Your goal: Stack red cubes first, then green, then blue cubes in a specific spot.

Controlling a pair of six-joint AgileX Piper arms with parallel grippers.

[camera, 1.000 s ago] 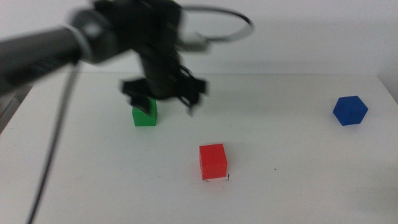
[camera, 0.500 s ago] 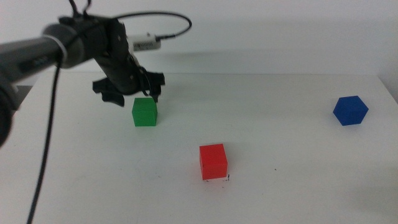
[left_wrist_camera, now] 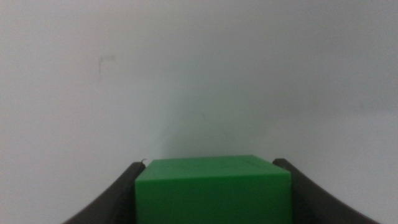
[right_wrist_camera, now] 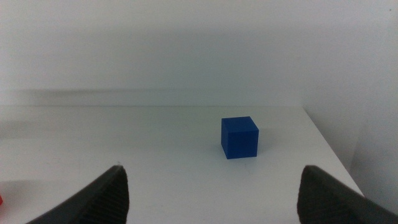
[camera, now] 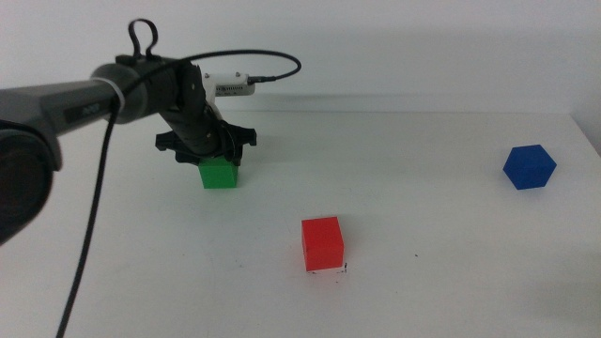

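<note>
The left gripper [camera: 208,150] has dropped onto the upright green cube [camera: 219,174], fingers flanking it, grasp uncertain.

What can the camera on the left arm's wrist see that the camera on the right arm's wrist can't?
Of the two wrist views, only the left one shows the green cube, filling the gap between the left gripper and its two dark jaws, one on each side. Whether they already squeeze it cannot be told.

Of the two wrist views, only the right one shows the blue cube, sitting alone on the table ahead of the right gripper, whose jaws stand wide open with nothing between them. A red sliver also peeks in at one edge.

Both show the white table and two dark jaws.
</note>
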